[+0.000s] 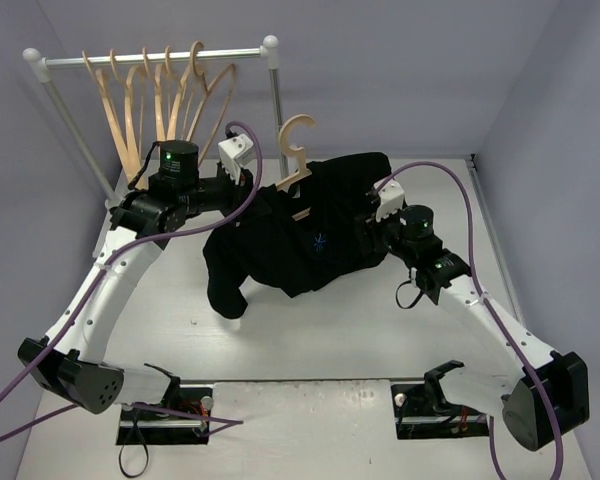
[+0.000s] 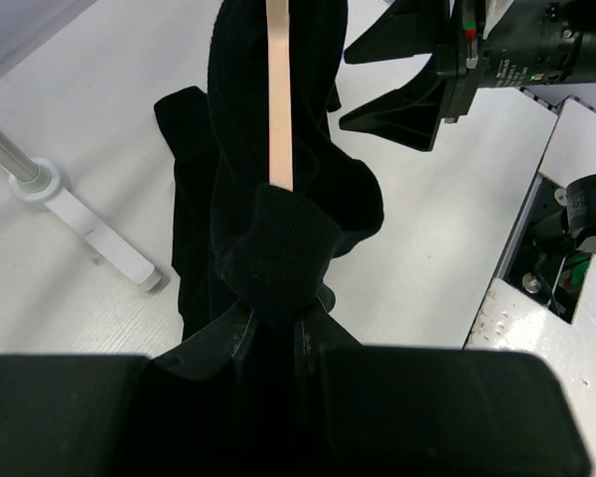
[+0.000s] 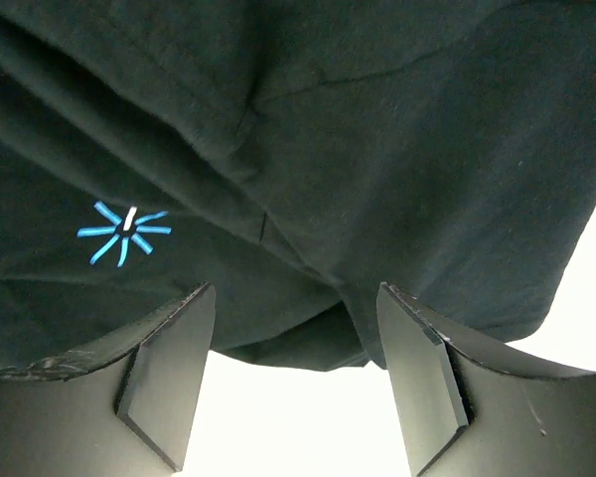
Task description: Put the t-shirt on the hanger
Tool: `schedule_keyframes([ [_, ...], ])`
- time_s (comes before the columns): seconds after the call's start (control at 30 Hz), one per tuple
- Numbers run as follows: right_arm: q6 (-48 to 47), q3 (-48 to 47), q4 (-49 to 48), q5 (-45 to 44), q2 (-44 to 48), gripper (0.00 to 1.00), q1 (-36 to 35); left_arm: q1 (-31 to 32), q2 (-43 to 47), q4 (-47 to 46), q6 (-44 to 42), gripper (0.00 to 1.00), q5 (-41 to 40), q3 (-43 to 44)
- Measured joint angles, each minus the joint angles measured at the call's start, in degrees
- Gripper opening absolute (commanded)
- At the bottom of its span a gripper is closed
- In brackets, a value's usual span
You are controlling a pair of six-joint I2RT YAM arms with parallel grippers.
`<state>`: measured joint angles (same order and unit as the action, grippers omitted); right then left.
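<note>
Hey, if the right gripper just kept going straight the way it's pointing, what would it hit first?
The black t-shirt. In the wrist view the right gripper is open, and the fabric fills the line ahead of its fingers. It looks close, though depth is hard to judge.

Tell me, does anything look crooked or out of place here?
Yes. The t-shirt is bunched and lopsided on the hanger: part of the wood is bare, and one side of the cloth droops low.

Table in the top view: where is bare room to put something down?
Free: the table strip between the t-shirt and the near base plate. Crowded: the centre, and far left by the rack and spare hangers.
</note>
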<state>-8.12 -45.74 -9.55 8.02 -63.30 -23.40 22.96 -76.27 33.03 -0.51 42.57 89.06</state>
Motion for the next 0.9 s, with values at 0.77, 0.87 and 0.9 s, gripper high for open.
schedule_keyframes([
  [0.77,-0.6,0.0,-8.0,-7.5,-6.7,0.02,0.0,0.0,1.5,-0.4,3.7,0.00,1.6,-0.1],
  [0.87,-1.0,0.0,-8.4,-8.9,-6.7,0.00,0.0,0.0,1.7,-0.5,3.8,0.00,1.6,-0.3],
  [0.9,-1.1,0.0,-8.5,-9.2,-6.7,0.00,0.0,0.0,1.8,-0.5,3.8,0.00,1.6,-0.4],
])
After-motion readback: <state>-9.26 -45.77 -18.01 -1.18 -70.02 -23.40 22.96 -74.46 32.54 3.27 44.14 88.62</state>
